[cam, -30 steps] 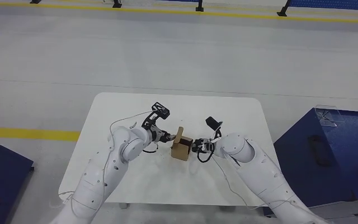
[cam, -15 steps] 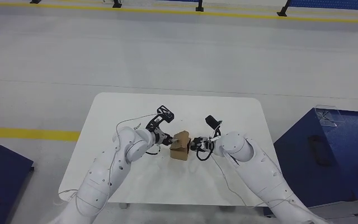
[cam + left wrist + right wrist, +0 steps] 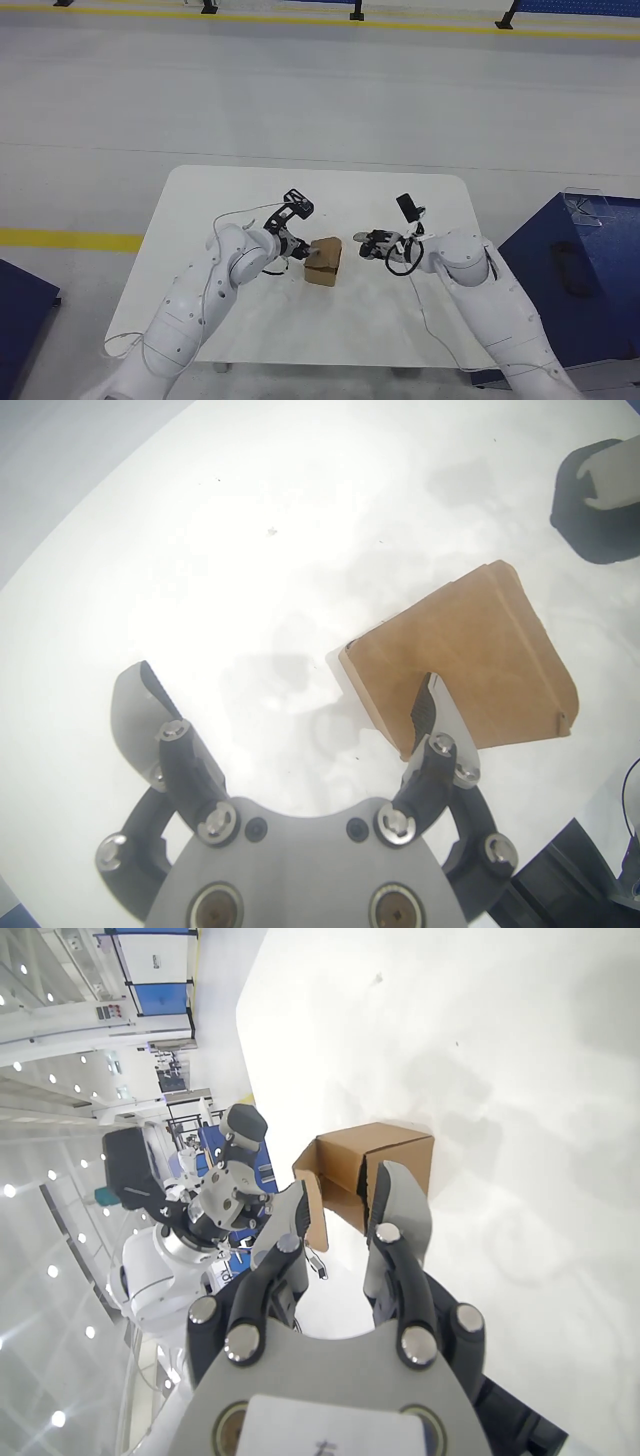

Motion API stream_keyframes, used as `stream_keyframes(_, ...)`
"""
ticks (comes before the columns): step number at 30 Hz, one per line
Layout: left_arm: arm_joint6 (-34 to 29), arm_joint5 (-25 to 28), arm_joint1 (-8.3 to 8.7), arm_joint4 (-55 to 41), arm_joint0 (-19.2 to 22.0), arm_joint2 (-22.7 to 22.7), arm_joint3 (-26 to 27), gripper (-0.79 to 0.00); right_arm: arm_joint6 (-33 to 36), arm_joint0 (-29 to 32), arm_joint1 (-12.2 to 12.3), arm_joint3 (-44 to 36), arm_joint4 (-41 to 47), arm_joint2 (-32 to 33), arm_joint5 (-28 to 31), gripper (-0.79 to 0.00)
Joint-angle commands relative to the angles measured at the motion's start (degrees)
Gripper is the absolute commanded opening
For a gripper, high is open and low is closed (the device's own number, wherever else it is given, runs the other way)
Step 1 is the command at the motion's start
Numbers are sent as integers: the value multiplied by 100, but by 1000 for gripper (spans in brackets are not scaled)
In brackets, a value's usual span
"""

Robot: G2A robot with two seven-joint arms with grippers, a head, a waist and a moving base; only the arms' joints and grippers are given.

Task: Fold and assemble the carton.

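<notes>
A small brown carton (image 3: 324, 260) lies on its side near the middle of the white table (image 3: 250, 200). My left gripper (image 3: 300, 252) is at the carton's left end, open. In the left wrist view one finger (image 3: 430, 705) lies over the carton's (image 3: 480, 660) top face and the other hangs over bare table, with the left gripper (image 3: 287, 700) holding nothing. My right gripper (image 3: 368, 241) is open a short way to the right of the carton, apart from it. In the right wrist view the carton's (image 3: 395, 1148) near end faces the right gripper (image 3: 342, 1203), its end flaps partly open.
A dark blue cabinet (image 3: 570, 260) stands just off the table's right side, and another blue object (image 3: 20, 300) sits low at the left. Bare tabletop surrounds the carton on every side.
The carton's raised flap has come down and the box now lies flatter. My right gripper has pulled back to the right, away from the carton. The left gripper stays at its left end.
</notes>
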State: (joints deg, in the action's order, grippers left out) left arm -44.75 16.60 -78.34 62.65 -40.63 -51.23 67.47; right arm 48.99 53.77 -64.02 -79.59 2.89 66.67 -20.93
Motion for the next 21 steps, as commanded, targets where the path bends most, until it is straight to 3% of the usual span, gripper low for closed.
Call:
stream_keyframes(1,-18,13,-6,-9,6,7,-25,0,84,75,21,-107,-64,8,42,-496)
stream_keyframes(12,-18,51,-11,-15,22,-55,-93,0,-66,78,-17,-177,-422,-357,-51,-443)
stream_keyframes(21,-13,142,3,-72,-23,-137,-121,0,-219,-128,-112,12,-454,-672,-106,-449)
